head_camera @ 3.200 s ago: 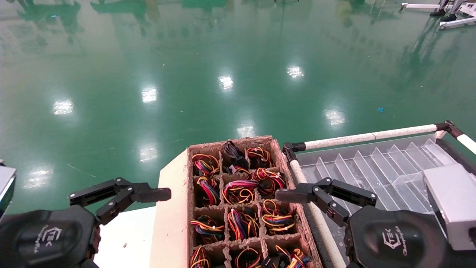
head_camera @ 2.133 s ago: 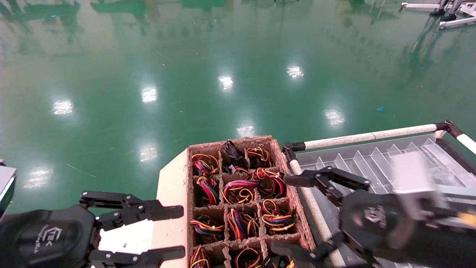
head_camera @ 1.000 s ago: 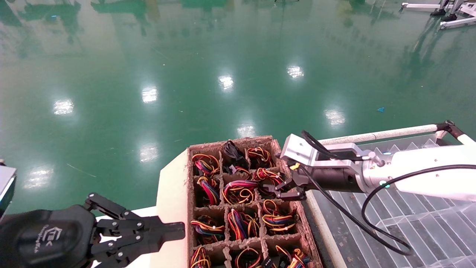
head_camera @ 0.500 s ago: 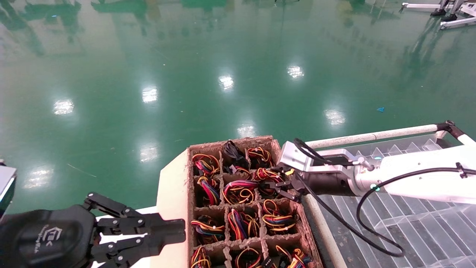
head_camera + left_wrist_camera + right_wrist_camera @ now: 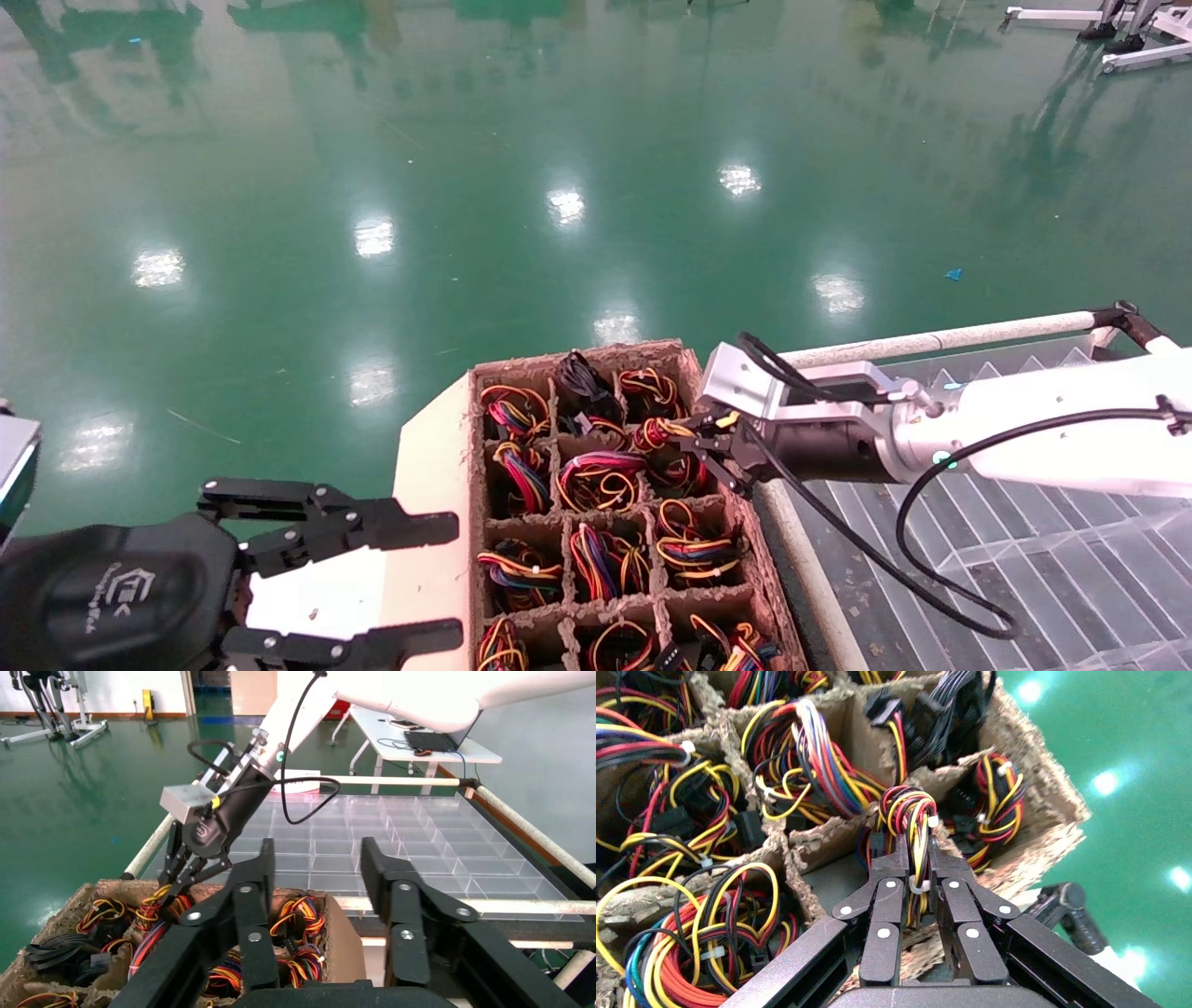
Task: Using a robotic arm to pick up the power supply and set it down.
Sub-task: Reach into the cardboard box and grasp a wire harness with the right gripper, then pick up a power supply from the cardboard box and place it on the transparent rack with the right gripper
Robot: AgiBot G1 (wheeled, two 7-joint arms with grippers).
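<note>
My right gripper reaches from the right into the cardboard tray's right column, second cell from the far end. In the right wrist view this gripper is shut on the power supply's tied bundle of red, yellow and black wires, just by a white zip tie. A grey face, seemingly the power supply's box, shows low in that cell, mostly hidden. The left wrist view shows the right gripper dipping into the tray. My left gripper hangs open near the tray's near left corner, holding nothing.
The tray's other cells hold several similar coloured wire bundles. A clear plastic divider tray lies to the right behind a white rail. Green floor stretches beyond. A white surface sits under the left gripper.
The right arm swung out from beside the camera to the tray and closed on the wire bundle; the bundle has risen slightly. The left gripper narrowed, then opened partly again.
</note>
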